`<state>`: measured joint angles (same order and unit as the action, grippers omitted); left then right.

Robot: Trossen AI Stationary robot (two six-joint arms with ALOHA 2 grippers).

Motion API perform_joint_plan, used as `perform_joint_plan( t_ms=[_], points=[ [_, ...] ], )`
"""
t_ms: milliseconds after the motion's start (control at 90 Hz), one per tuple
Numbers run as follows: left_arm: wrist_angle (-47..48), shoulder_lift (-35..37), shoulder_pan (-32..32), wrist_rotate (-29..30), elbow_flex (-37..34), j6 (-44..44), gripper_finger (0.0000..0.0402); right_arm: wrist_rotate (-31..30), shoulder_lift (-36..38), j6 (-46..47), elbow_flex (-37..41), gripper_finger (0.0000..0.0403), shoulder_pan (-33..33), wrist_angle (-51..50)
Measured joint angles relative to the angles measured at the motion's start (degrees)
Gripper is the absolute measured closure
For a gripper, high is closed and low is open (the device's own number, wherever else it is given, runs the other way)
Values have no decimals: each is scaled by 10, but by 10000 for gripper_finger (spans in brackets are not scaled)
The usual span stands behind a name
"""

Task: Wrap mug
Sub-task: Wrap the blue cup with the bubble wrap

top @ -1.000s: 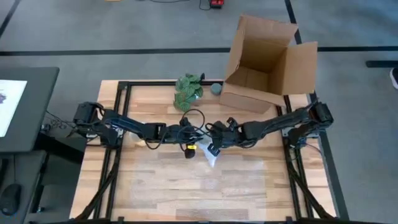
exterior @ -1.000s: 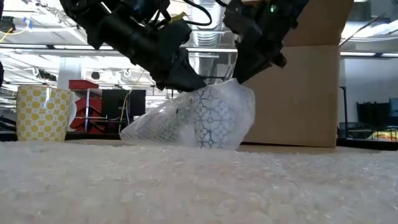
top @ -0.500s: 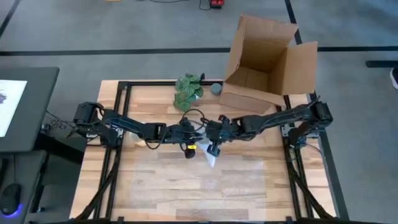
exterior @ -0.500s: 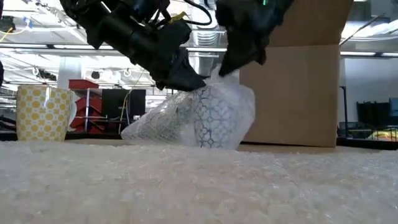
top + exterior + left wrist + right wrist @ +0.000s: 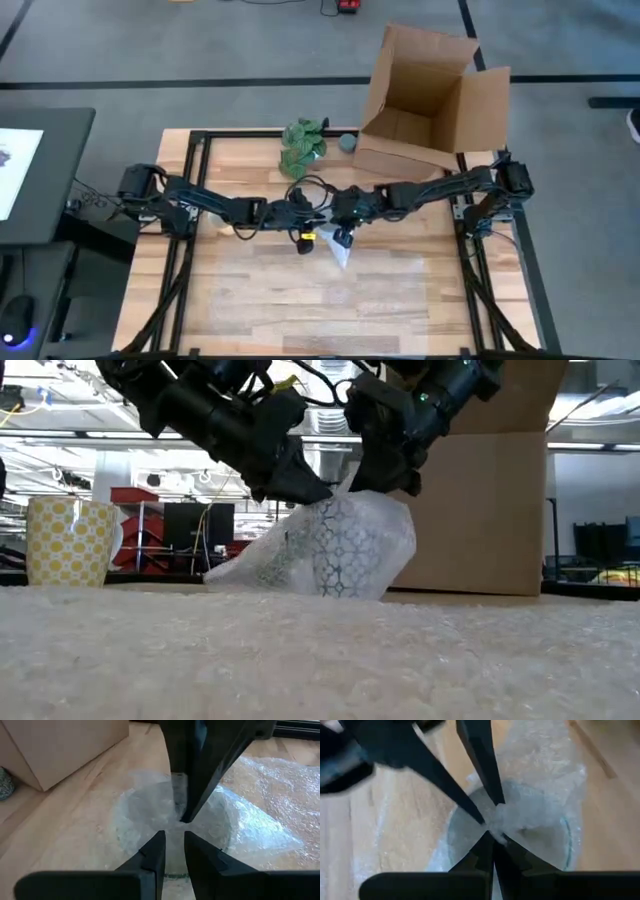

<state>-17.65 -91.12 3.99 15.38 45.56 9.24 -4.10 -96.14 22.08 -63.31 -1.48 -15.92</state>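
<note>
- I judge the wrap well along: the mug [image 5: 345, 550] sits mid-tabletop, already bundled inside the bubble wrap [image 5: 300, 560], its patterned side showing through the film in my low view.
- My left gripper [image 5: 172, 851] hangs right over the bundle's top; its jaws are nearly together, with only a narrow gap, and I cannot tell whether they pinch any film.
- My right gripper [image 5: 492, 845] meets it from the other side, jaws closed on a gathered bit of wrap at the mug's mouth.
- Still to do, as I read it: tuck that gathered film down and deal with the loose tail of wrap lying on the tabletop [image 5: 400, 290] beside the bundle.
- The cardboard box [image 5: 430, 105] lies at the far right corner with its flaps open; I see nothing inside it.
- A yellow patterned cup [image 5: 68, 540] stands well apart in the low view; its contents are hidden from me.
</note>
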Motion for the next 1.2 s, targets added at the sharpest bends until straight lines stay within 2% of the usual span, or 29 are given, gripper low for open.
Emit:
perform_joint_plan(
  t_ms=[256, 400, 533, 678, 922, 1089, 1200],
  points=[
    [60, 86, 1, 1, 0, -10, 350, 28, -78, 3, -32, 403, 5, -12],
    [155, 144, 5, 0, 0, 2, 350, 32, -109, 4, -84, 403, 9, -94],
    [245, 172, 5, 0, 0, 28, 350, 67, -131, -14, -122, 403, 16, -167],
    [283, 166, 6, -19, 0, 48, 350, 115, -144, -62, -129, 403, 22, -185],
    [290, 112, 20, -37, 1, 64, 350, 166, -140, -101, -127, 403, 9, -223],
    [246, 68, 34, -38, 1, 73, 350, 207, -140, -109, -127, 402, -7, -249],
    [214, 54, 43, -41, 1, 75, 350, 209, -141, -108, -134, 402, -21, -259]
  ],
)
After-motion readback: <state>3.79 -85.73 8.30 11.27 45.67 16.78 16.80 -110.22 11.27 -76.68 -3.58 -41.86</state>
